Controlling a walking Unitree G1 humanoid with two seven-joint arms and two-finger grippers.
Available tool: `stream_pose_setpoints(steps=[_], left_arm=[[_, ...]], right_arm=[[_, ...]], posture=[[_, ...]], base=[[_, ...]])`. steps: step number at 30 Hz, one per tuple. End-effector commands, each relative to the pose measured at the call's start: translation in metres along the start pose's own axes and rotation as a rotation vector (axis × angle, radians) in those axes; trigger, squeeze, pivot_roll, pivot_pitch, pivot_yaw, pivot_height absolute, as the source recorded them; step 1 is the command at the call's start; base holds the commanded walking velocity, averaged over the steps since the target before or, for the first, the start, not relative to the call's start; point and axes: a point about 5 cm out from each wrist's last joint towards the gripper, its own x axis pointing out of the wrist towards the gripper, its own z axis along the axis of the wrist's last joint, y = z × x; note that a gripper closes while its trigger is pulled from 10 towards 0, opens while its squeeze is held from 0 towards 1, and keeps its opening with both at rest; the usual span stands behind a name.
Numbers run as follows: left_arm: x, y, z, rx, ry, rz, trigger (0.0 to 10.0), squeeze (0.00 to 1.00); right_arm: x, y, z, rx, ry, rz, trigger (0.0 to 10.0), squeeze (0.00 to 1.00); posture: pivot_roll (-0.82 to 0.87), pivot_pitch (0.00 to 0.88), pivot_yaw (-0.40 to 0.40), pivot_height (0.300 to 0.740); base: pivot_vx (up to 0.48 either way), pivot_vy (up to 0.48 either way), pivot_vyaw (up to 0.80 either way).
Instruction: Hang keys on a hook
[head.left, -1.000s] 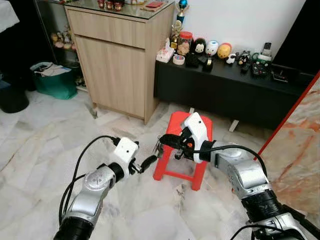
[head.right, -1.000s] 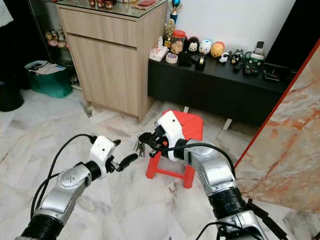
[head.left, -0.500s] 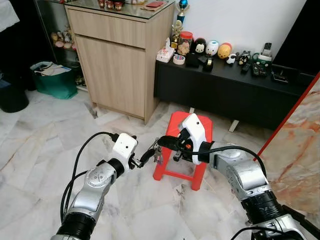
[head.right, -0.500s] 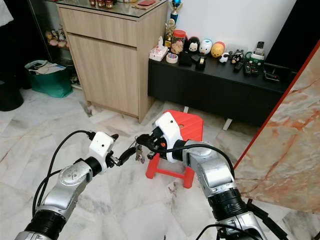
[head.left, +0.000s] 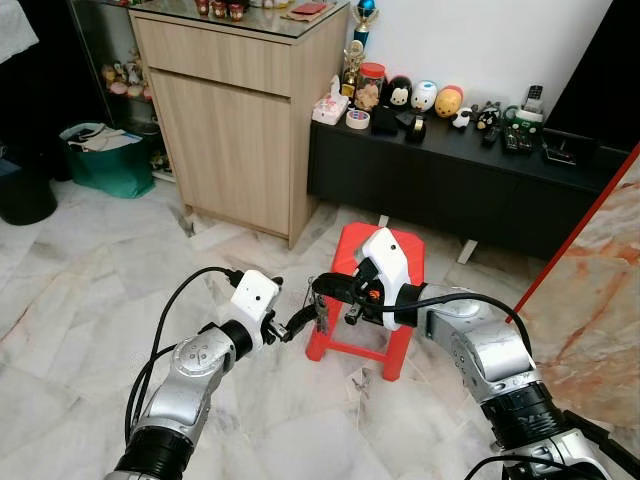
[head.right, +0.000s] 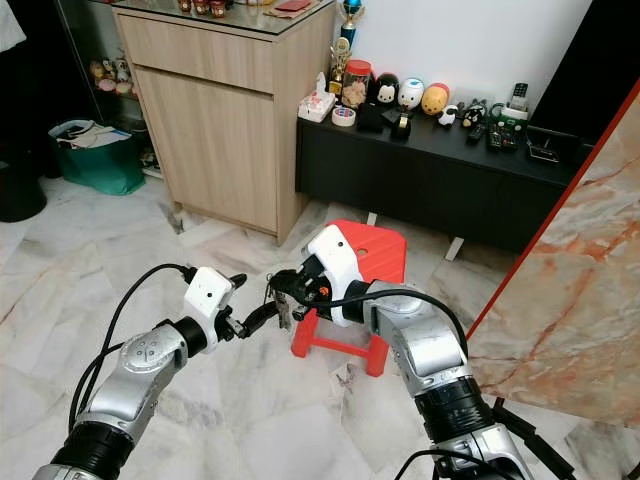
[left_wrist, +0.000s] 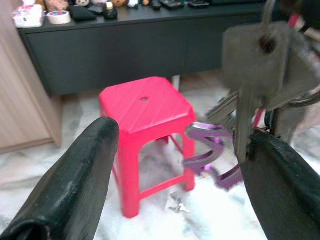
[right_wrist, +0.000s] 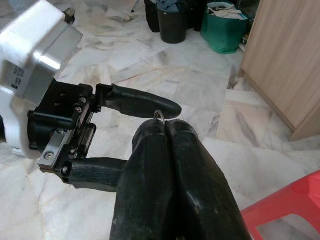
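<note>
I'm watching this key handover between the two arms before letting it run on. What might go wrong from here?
The right end effector pinches only the ring, fingers shut; the keys dangle between the left end effector's open fingers. If the right releases before the left closes, they probably drop to the marble floor.

The swinging bunch and purple carabiner may leave the left gripping a loose part.

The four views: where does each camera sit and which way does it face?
Head, left and right eye: look forward and down at both silver arms, the keys and the red stool.
Left wrist: looks along the open left pincer at the keys and stool.
Right wrist: looks along the right pincer, shut on the keys, toward the left pincer.
Shared: keys, stool.
</note>
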Motion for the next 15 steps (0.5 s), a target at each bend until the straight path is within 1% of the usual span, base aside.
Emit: stream_pose_setpoints(steps=[1,5,8,13,15], left_arm=[[0.0022,-0.0053,0.0036,0.025,-0.004,-0.027,10.0,0.00],[0.0022,-0.0052,0.0035,0.020,-0.008,-0.021,10.0,0.00],[0.0023,-0.0050,0.0050,0.029,-0.017,-0.018,10.0,0.00],[0.0031,-0.0017,0.0066,0.039,-0.024,0.013,10.0,0.00],[0.0032,0.0007,0.0058,0.057,-0.015,0.034,10.0,0.00]], right_arm=[[-0.0014,-0.0022,0.0034,-0.022,-0.005,-0.002,10.0,0.00],[-0.0014,-0.0014,0.0043,-0.026,-0.005,0.009,10.0,0.00],[-0.0024,0.0006,0.0011,-0.042,0.014,0.035,10.0,0.00],[-0.0047,0.0015,0.0010,-0.047,0.016,0.051,10.0,0.00],[-0.0056,0.0019,0.0010,-0.048,0.017,0.056,10.0,0.00]], posture=[[0.09,0.000,-0.130,0.729],[0.09,0.000,-0.131,0.729],[0.09,0.000,-0.131,0.729],[0.09,0.000,-0.132,0.729],[0.09,0.000,-0.132,0.729]], base=[[0.000,0.000,0.00],[0.000,0.000,0.00],[0.000,0.000,0.00],[0.000,0.000,0.00],[0.000,0.000,0.00]])
